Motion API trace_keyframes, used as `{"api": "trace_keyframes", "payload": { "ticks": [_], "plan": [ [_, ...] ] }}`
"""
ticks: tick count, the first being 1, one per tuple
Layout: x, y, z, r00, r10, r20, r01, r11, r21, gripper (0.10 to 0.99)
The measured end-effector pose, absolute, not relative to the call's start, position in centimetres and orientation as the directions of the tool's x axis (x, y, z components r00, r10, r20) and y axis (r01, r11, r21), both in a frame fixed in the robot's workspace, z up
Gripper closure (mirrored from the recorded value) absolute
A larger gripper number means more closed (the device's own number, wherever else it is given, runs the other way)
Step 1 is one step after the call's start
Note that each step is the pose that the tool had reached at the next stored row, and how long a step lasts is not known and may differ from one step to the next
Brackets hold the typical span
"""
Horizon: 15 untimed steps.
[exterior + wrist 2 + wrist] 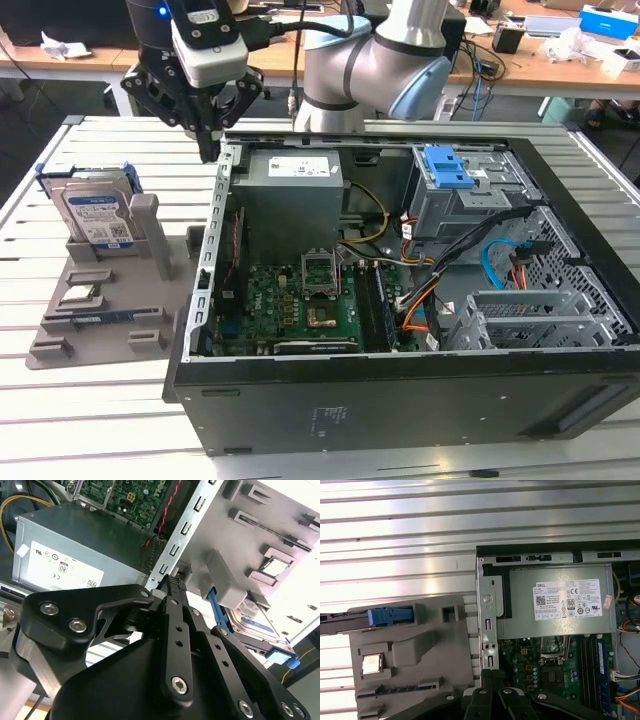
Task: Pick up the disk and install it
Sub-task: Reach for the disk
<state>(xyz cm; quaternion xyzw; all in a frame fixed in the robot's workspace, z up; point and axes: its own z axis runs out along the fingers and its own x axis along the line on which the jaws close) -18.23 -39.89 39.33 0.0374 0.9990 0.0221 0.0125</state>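
End effector (pixel 208 148) with fingers closed together, empty, over the computer case (pixel 400 395) rim. The disk (pixel 97 213) stands on edge in a grey holder (pixel 110 335) on the worktop (pixel 90 425), apart. Judged rigid, weighty, shock-sensitive; grip across its blue-bracketed edges

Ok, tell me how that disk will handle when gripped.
Probably rigid: the disk looks metal-bodied. Likely heavy for its size. Standing on edge in the grey holder, it might tip if nudged; the blue bracket may flex.

A slatted metal table (pixel 100 430) stands before seemingly cluttered wooden desks (pixel 560 70).
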Motion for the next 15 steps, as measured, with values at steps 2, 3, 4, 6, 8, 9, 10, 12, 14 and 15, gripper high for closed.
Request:
{"api": "trace_keyframes", "payload": {
  "ticks": [2,3,4,6,8,9,10,12,14,15],
  "plan": [
    [-18.5,-39.9,39.3,-0.997,0.075,-0.023,0.074,0.996,0.045,0.98],
    [-18.6,-39.9,39.3,-0.997,0.075,-0.023,0.074,0.996,0.045,0.98],
    [-18.8,-39.9,39.3,-0.997,0.075,-0.023,0.074,0.996,0.045,0.98],
    [-19.1,-39.9,39.3,-0.997,0.075,-0.023,0.074,0.996,0.045,0.98],
    [-19.5,-39.9,39.3,-0.997,0.075,-0.023,0.074,0.996,0.045,0.98],
    [-19.6,-39.9,39.3,-0.997,0.075,-0.023,0.074,0.996,0.045,0.98],
    [-19.8,-39.9,39.3,-0.997,0.075,-0.023,0.074,0.996,0.045,0.98],
    [-20.0,-39.9,39.3,-0.997,0.075,-0.023,0.074,0.996,0.045,0.98],
    [-20.2,-39.9,39.3,-0.997,0.075,-0.023,0.074,0.996,0.045,0.98],
    [-20.3,-39.9,39.3,-0.997,0.075,-0.023,0.074,0.996,0.045,0.98]
  ]
}}
